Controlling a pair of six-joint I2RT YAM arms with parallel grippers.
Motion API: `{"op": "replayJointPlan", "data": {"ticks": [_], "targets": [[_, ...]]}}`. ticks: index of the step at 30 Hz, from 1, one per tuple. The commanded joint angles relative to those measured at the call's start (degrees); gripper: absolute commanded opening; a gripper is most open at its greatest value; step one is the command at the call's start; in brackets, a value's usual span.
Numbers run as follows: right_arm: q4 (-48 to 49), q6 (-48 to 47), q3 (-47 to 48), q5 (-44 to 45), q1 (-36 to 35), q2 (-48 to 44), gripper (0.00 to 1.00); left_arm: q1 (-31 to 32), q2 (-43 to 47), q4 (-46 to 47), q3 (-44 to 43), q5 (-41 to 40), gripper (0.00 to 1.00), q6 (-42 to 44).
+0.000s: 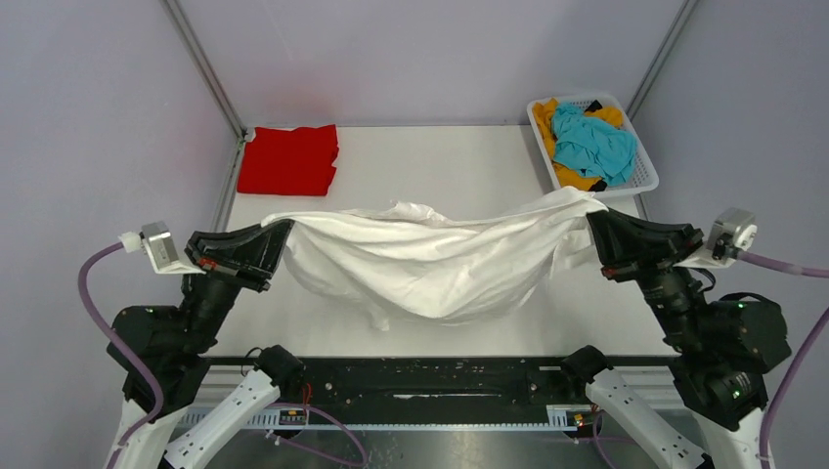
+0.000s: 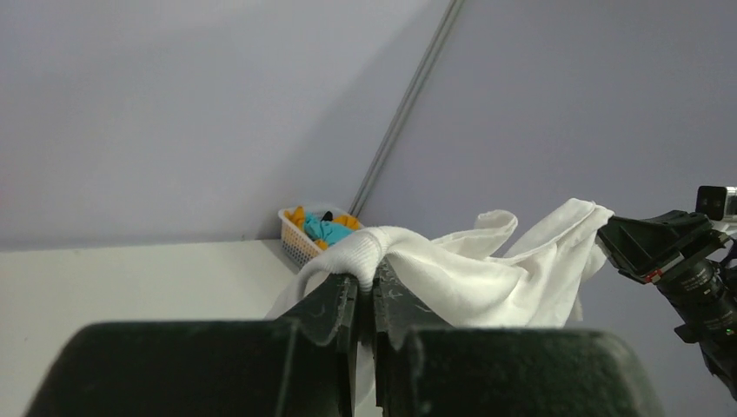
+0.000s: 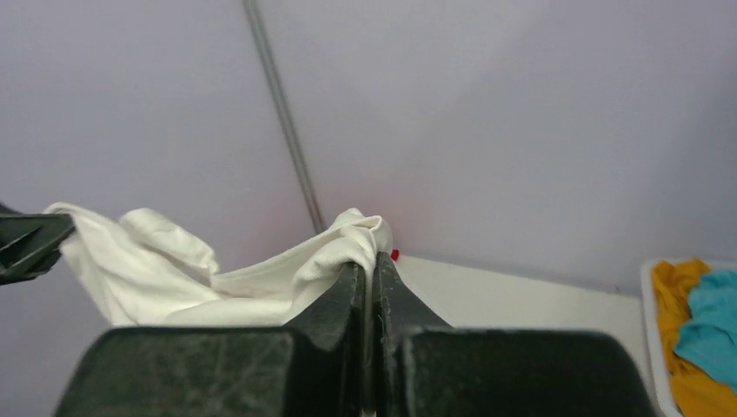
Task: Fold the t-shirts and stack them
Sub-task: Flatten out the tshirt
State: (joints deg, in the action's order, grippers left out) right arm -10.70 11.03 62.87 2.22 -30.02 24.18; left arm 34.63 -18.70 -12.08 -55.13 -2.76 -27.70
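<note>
The left fingers and right fingers are each pinching tight on an edge of the white t-shirt, which is hanging between them, sagging toward the bench. Beyond, the folded red t-shirt is lying far left. The teal t-shirt is lying crumpled on the orange-yellow t-shirt in the basket far right.
</note>
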Motion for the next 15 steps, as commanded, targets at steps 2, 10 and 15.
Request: {"op": "replayJointPlan", "data": {"ticks": [2,10,15], "targets": [[2.9,-0.6,5.3,-11.7,-0.3,-1.1,0.0,0.2,1.0,3.2,-5.9,5.8,0.0,2.5],[1.0,-0.3,7.1,-11.2,-0.3,-1.3,0.0,0.1,1.9,2.8,-6.7,3.9,0.0,2.9],[0.7,-0.7,4.4,-4.2,-0.3,2.9,0.0,0.2,-3.8,-2.1,-5.7,-11.7,0.0,1.9]]}}
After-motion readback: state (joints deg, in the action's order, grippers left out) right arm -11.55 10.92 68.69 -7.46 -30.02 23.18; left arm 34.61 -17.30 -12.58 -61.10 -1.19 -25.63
